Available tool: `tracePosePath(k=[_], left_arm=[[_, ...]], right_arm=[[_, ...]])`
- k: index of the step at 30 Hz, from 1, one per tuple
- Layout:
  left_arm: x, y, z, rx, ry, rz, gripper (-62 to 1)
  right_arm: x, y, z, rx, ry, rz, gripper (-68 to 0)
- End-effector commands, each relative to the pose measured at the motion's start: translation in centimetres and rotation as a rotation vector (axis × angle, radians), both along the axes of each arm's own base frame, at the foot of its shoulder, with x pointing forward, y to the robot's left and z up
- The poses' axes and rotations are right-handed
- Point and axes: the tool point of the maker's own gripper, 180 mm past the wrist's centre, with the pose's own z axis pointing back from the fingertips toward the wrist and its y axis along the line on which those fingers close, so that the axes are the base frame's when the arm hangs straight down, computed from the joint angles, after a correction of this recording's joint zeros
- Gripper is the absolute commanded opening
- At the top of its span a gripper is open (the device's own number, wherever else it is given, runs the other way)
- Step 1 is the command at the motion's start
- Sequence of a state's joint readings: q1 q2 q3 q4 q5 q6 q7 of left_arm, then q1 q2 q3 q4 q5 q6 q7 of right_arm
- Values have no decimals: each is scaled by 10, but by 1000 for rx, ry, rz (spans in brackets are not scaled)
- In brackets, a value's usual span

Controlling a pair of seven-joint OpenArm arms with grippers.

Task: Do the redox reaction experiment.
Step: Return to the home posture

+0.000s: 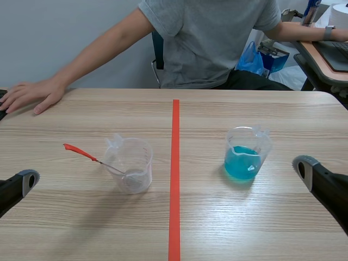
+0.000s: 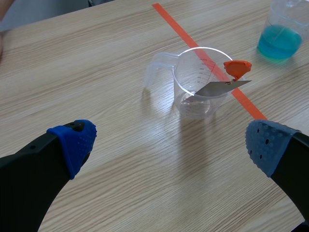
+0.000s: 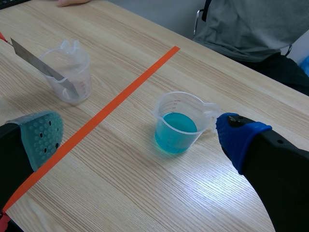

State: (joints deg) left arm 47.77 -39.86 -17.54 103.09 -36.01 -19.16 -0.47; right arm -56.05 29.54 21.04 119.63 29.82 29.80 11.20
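Scene view: left gripper point(image 1: 24, 181) hovers well above the table's point(image 1: 261, 228) near left edge and right gripper point(image 1: 305, 166) well above the near right, only one fingertip of each visible. Clear cup point(image 1: 133, 166) stands ahead of the left gripper, toward the tape line point(image 1: 175, 179). A knife point(image 1: 89, 156) leans in it, its orange handle sticking out over the rim on the side away from the line. Blue-liquid cup point(image 1: 246, 155) stands just ahead of the right gripper, across the line from the clear cup. Person point(image 1: 212, 38) sits at the far side, one hand point(image 1: 30, 95) flat on the table.

Left wrist view: fingers point(image 2: 75, 142) spread wide, holding nothing. Clear cup point(image 2: 200, 82) is ahead of the jaws, apart from them, metal knife blade inside it, tape line just behind. Blue-liquid cup point(image 2: 282, 34) is farther ahead, beyond the line.

Right wrist view: fingers point(image 3: 239, 137) spread wide, holding nothing. Blue-liquid cup point(image 3: 178, 123) is just ahead of the gap, nearer the blue-padded finger, not touching. Clear cup point(image 3: 67, 72) with the knife is well ahead, past the line.
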Motion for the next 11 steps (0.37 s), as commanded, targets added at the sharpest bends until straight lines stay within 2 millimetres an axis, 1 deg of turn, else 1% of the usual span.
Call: tracePosePath(k=[1, 11], left_arm=[[1, -5, 7, -20, -23, -10, 14], [3, -6, 8, 0, -22, -37, 14]], right_arm=[[4, 3, 10, 9, -37, 10, 4], [4, 3, 10, 9, -37, 10, 4]])
